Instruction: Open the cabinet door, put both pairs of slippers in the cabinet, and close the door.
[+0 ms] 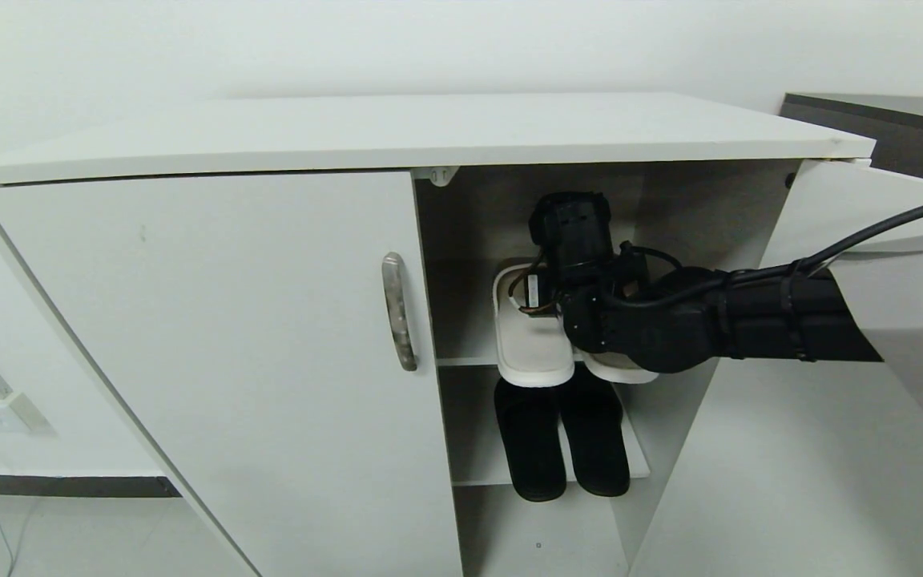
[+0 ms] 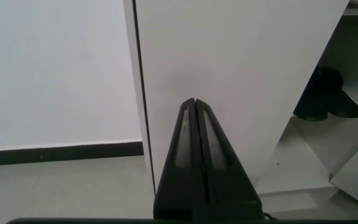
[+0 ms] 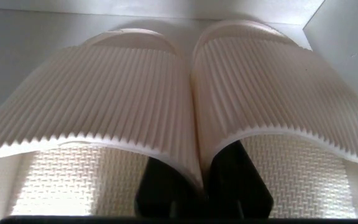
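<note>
Leftmost, the left claw [image 2: 194, 102] is held clenched, empty, before the shut left door [image 1: 213, 336]. Rightward, the white slippers [image 1: 530, 353] are grasped by the right claw [image 3: 201, 158] on the cabinet [image 1: 429, 132]'s upper shelf [image 1: 461, 362], with the black slippers [image 1: 562, 449] shelved beneath.

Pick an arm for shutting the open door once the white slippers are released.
Probably right. The right tool is inside the cabinet, gripping the white slippers on the upper shelf, beside the open door. The left tool sits shut before the closed door, farther off.
</note>
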